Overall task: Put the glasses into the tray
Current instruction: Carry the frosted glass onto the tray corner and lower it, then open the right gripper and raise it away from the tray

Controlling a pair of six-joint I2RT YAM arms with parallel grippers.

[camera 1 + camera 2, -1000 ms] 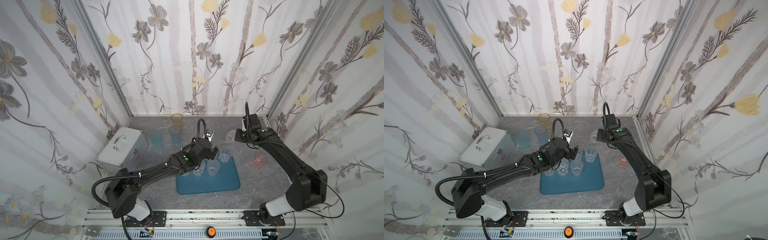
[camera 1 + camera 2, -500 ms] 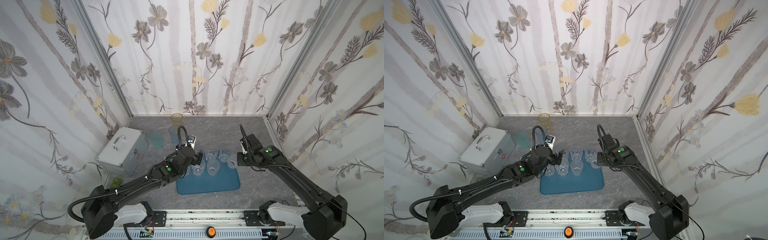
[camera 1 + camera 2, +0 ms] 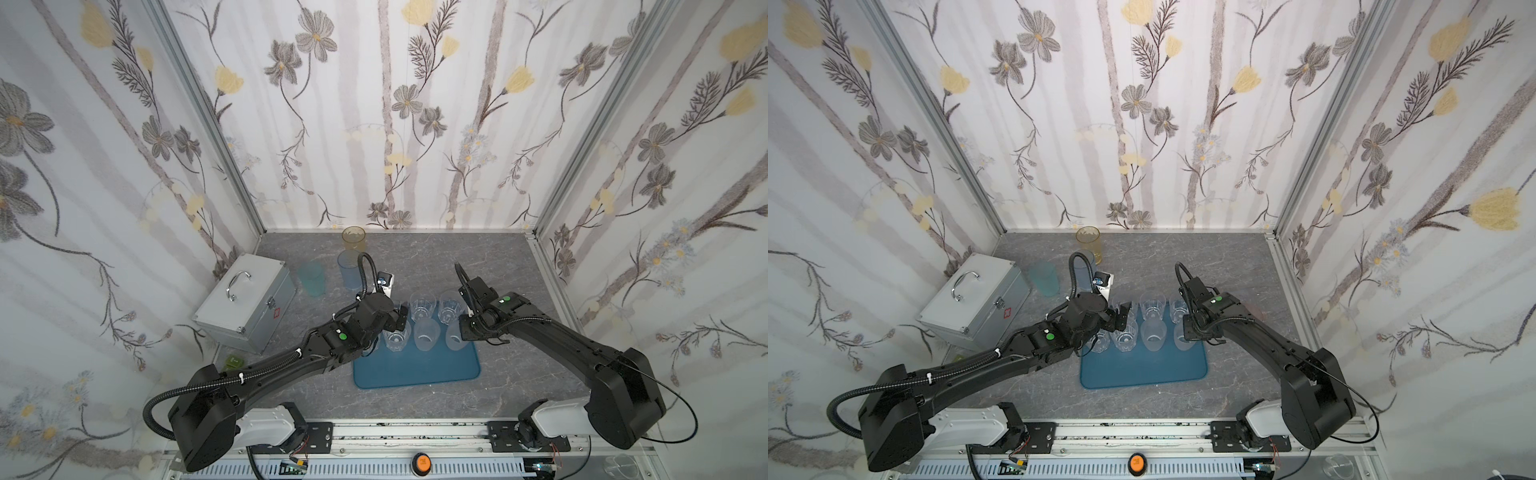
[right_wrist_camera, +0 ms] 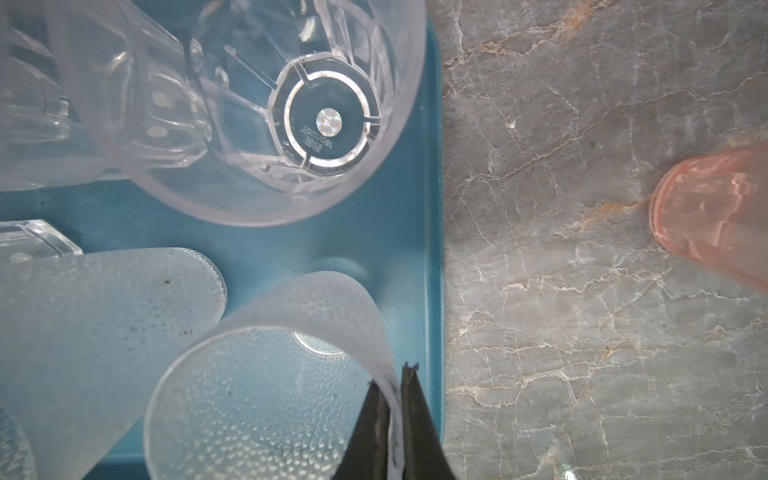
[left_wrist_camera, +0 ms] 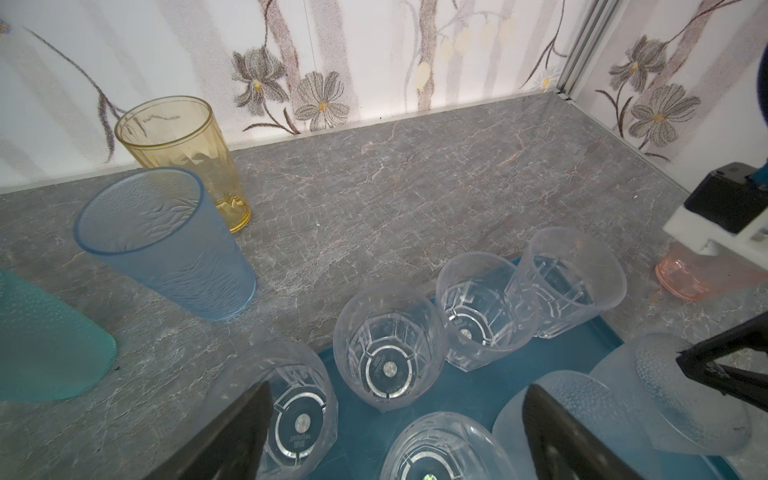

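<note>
The tray (image 3: 415, 370) is seen lying near the front middle of the grey marbled desk (image 3: 436, 257), between the two arms. In the left wrist view five clear faceted glasses (image 5: 386, 353) are counted standing upright in its far and left parts, with two frosted ones beside them toward the right.

The jaws of the right gripper (image 4: 392, 399) are pressed together on the rim wall of the outer frosted glass (image 4: 257, 395), one finger inside the mouth and one outside. This glass is held over the tray's right-hand part, just inside the low rim. Whether its base rests on the tray floor cannot be told. The second frosted glass (image 4: 104, 324) is found just beside it.

The jaws of the left gripper (image 5: 399, 388) are spread wide apart above the clear glasses at the tray's left side.

Four glasses are seen on the desk outside the tray. The amber glass (image 3: 353, 239) is placed by the back wall, the blue glass (image 3: 349, 270) just in front of it, and the teal glass (image 3: 311, 278) to the left of that. The pink glass (image 4: 715, 212) is set apart from the tray's right rim. A silver case (image 3: 245, 303) with a handle is set at the left of the desk.
</note>
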